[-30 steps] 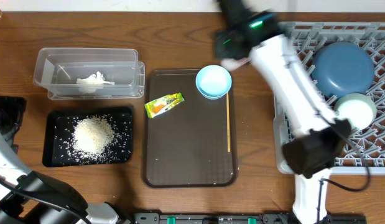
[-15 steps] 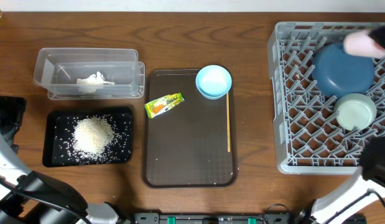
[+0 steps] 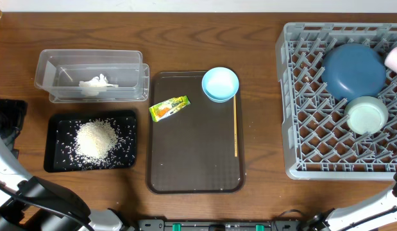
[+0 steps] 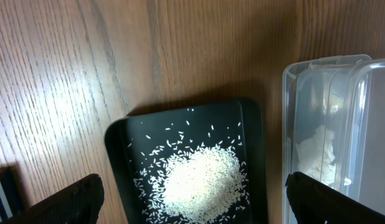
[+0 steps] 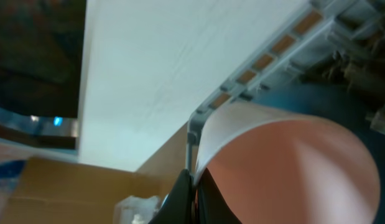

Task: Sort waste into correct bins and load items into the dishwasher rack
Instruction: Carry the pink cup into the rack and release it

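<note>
Brown wood-grain bench (image 3: 185,38), contents listed from left to right.

1. Left gripper (image 4: 193,186): fingers spread wide, nothing between them, above the bench just left of the black tray.
2. Clear plastic rectangular tub (image 3: 50,64): far left, rear. It holds a crumpled white tissue (image 3: 97,83).
3. Shallow black rectangular tray (image 3: 54,163): just in front of the tub. It holds a heap of small white rice-like grains (image 3: 95,140), with loose grains scattered around the heap.
4. Large brown serving tray (image 3: 192,160): centre of the bench.
   - Small yellow-green printed wrapper (image 3: 169,108): at the tray's rear left, overlapping its left rim.
   - Small light-blue bowl (image 3: 220,84): at the rear right corner, upright.
   - Thin wooden stick (image 3: 235,128): lying lengthwise along the right rim.
5. Large square grey plastic rack (image 3: 313,147): right side of the bench, lattice base with upright pegs.
   - Large dark-blue round dish (image 3: 353,69): among the pegs at the rear right.
   - Pale mint bowl (image 3: 367,114): just in front of the dish.
6. Small pink-white cup (image 3: 396,59): at the right edge of the overhead view, over the rack beside the dish.
7. Right gripper (image 5: 191,186): fingers together, pinching the cup's rim.
</note>
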{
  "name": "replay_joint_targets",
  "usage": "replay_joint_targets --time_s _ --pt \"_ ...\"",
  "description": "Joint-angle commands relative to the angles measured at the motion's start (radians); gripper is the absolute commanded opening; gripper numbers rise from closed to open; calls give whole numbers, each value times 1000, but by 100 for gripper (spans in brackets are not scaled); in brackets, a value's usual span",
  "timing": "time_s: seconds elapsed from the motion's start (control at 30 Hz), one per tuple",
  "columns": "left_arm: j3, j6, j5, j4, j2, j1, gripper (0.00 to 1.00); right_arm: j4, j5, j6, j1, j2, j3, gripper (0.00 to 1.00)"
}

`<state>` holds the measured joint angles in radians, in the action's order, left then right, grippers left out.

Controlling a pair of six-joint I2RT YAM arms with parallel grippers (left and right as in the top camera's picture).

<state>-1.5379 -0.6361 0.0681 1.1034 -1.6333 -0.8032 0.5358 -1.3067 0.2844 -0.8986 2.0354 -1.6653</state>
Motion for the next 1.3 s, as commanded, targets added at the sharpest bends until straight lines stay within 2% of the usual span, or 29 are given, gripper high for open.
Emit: replay_joint_targets --time_s 0.0,0.3,0.63,0.7,0.77,0.87,1.1,1.27 --pt "-19 -13 -9 6 18 -3 96 -38 -108 104 -3 -19 72 1" --pt "-19 -13 -9 6 18 -3 96 -84 -3 76 -10 -19 221 1" --pt "-19 -13 -9 6 18 -3 96 -71 55 62 -55 -19 228 1" --pt "-19 -13 -9 6 18 -3 96 -67 74 57 -68 -19 228 3" --pt "-19 -13 -9 6 18 -3 96 -64 78 48 -80 -19 228 10" --pt "-19 -13 -9 6 18 -3 96 -60 97 48 -94 -19 227 11" --pt "-19 -13 -9 6 18 -3 96 85 302 -30 -111 -29 201 13" --pt "-19 -13 -9 6 18 -3 96 216 402 -34 -111 -63 92 14"
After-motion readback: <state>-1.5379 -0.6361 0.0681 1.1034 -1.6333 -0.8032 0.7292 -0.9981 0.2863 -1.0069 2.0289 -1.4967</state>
